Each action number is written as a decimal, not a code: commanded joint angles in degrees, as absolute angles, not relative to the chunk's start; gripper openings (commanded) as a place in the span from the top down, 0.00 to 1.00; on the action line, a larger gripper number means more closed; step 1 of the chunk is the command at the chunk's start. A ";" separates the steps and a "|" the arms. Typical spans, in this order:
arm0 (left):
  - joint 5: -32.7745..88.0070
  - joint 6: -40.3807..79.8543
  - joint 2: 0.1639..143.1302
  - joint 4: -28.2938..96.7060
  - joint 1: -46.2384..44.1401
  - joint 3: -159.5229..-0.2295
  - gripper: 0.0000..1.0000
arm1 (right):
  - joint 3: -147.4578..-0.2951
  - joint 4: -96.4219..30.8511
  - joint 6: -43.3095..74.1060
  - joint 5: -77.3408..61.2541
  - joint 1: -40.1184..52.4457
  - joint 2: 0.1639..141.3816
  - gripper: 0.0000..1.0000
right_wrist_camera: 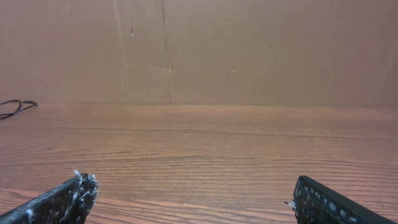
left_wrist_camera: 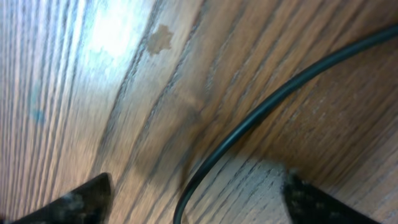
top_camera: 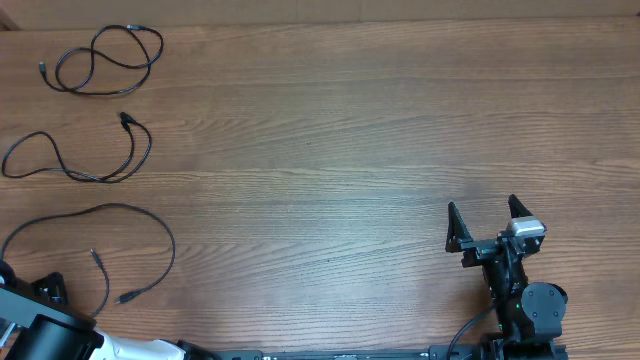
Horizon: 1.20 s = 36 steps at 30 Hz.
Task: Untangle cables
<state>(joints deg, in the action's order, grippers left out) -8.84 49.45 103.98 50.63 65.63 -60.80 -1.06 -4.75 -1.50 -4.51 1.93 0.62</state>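
Note:
Three thin black cables lie apart on the left of the wooden table: a looped one at the far corner (top_camera: 158,50), a second below it (top_camera: 148,145), and a third in a wide arc near the front (top_camera: 110,205). My left gripper (top_camera: 27,281) is at the front left corner, at that third cable's left end. In the left wrist view its fingers (left_wrist_camera: 199,202) are open just above the table, and the cable (left_wrist_camera: 280,93) runs between them untouched. My right gripper (top_camera: 490,222) is open and empty at the front right, far from the cables; its wrist view shows its fingers (right_wrist_camera: 199,202) wide apart.
The wooden table (top_camera: 350,130) is backed by a brown cardboard wall (right_wrist_camera: 199,50). A bit of cable (right_wrist_camera: 15,107) shows at the far left of the right wrist view. The arm bases and their thicker wires (top_camera: 470,335) sit along the front edge.

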 commanded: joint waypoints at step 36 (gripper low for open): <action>10.55 41.63 104.22 46.85 62.28 -62.08 0.68 | -0.47 -4.56 -1.58 -4.60 2.20 0.23 0.00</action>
<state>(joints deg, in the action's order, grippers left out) 9.65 45.39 104.01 45.45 62.59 -60.01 -1.06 -4.75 -1.50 -4.51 1.91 0.62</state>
